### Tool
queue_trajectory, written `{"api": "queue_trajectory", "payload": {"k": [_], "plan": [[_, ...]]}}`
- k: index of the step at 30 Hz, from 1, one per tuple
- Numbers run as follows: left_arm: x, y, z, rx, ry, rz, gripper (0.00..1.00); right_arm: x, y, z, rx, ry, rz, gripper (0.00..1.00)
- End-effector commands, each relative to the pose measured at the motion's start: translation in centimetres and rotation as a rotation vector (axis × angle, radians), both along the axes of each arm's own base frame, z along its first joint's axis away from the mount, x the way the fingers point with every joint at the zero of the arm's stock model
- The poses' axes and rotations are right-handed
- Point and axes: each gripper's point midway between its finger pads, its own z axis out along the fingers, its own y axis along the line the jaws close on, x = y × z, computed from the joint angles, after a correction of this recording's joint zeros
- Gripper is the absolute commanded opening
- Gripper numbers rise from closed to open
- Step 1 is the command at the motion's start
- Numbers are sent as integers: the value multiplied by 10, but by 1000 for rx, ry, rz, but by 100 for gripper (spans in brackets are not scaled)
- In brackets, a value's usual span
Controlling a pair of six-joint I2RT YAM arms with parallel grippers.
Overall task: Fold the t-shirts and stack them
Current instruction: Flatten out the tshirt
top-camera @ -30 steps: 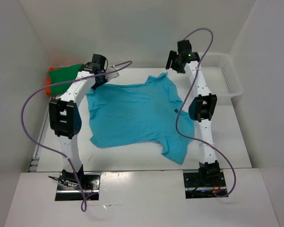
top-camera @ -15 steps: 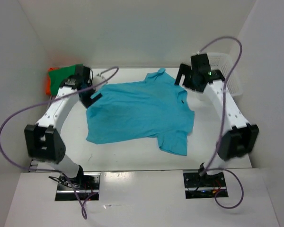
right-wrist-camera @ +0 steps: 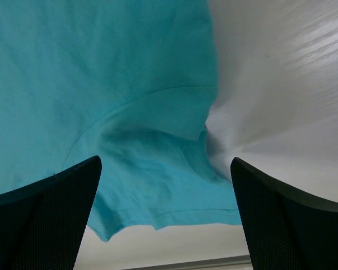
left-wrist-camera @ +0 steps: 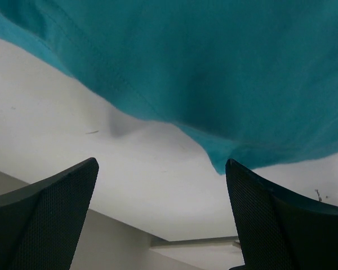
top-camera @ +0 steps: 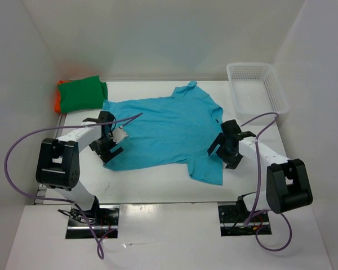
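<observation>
Beyond the right claw [top-camera: 226, 148], at the desk's [top-camera: 152, 184] far corner, sits a white basket [top-camera: 257, 85]. Beyond the left claw [top-camera: 108, 143], a green t-shirt [top-camera: 83, 93] lies on an orange t-shirt [top-camera: 57, 103]. The turquoise t-shirt [top-camera: 163, 132] lies spread between both claws. The wrist views show both claws released and empty, with the hem just ahead of the left fingers [left-wrist-camera: 45, 219] and a sleeve ahead of the right.

The turquoise t-shirt [top-camera: 163, 132] lies spread open, nearly flat and lightly rumpled, between the left gripper [top-camera: 104, 143] at its hem and the right gripper [top-camera: 228, 149] beside a sleeve. The green t-shirt [top-camera: 81, 94] lies folded on the orange t-shirt [top-camera: 56, 104], beyond the left gripper.
</observation>
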Motion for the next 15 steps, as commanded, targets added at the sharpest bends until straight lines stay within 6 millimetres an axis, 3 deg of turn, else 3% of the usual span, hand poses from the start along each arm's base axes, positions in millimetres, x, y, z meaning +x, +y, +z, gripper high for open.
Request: {"api": "queue_trajectory", "payload": {"k": [1, 6, 10, 12, 14, 15], "plan": [[3, 3, -16, -9, -9, 67, 100, -4, 22, -13, 124, -23, -70, 100], [4, -6, -26, -93, 25, 103, 97, -20, 29, -28, 101, 69, -20, 100], [-3, -17, -33, -146, 79, 110, 87, -39, 45, -33, 109, 125, 34, 100], [-11, -29, -34, -214, 113, 107, 67, -40, 48, -36, 120, 153, 37, 100], [-14, -41, -32, -280, 124, 112, 52, -43, 49, -38, 110, 172, 55, 93], [-11, -46, -30, -308, 119, 109, 35, -44, 51, -38, 117, 175, 69, 86]]}}
